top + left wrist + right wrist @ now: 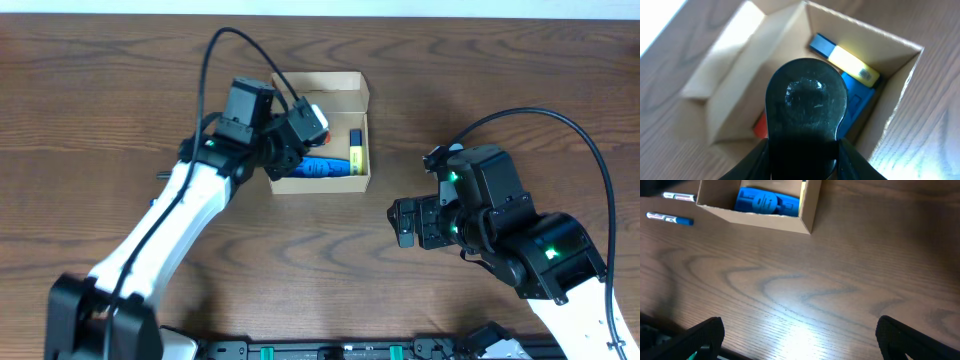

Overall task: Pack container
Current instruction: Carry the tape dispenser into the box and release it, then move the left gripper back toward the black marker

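Table (320,270): dark brown wood grain fills all three views; its far edge shows at the top of the overhead view.
Left arm (180,215): white, reaching from the lower left over the container and covering the box's left part from overhead.
Right arm (530,250): black and white, low on the right, well apart from the box.
Container (322,184): tan cardboard box at upper centre of the table, lid flap open and folded back.
Left gripper (300,125): over the box's left side. The jaws are partly closed, most likely on something.
Black shape (805,115): glossy and rounded, blocking the middle of the left wrist view; most likely the held thing.
Right gripper (800,335): jaws spread wide, with only bare table between them.
Blue item (765,201): lies inside the box, its form hard to make out.
Yellow highlighter (852,64): dark cap, in the box beside the blue item.
Two markers (679,196): on the table left of the box, mostly hidden overhead.
Red bit (760,126): in the box, mostly hidden and unidentifiable.
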You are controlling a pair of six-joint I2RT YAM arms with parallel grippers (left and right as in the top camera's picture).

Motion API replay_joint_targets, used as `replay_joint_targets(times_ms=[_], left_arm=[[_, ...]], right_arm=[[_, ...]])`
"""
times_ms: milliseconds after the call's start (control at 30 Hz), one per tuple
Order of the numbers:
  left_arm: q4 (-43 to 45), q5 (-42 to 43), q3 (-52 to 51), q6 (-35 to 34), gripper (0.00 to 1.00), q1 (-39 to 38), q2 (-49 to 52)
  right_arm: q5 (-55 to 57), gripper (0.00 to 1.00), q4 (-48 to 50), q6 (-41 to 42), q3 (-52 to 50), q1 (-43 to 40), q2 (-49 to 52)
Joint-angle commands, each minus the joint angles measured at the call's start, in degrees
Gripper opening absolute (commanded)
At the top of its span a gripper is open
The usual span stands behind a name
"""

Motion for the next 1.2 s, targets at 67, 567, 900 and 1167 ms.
replay_joint_targets(times_ms=[67,567,900,1167], left_arm=[[2.95,2.73,0.04,5.4,0.33,0.07,5.7],[4.0,-1.38,1.95,2.4,0.61,0.35,7.48],[-15.17,-6.82,12.13,-8.13,0.66,0.37,-4.57],[-28.15,-30.1,13.44,-43.43,0.7,1.73,-14.27]], right_arm=[[0.22,0.99,-0.09,-0.44,-0.04,0.04,-0.09],[0.22,0.99,-0.09,-0.44,-0.04,0.04,-0.09],[0.22,0.99,-0.09,-0.44,-0.04,0.04,-0.09],[0.22,0.99,-0.09,-0.44,-0.04,0.04,-0.09]])
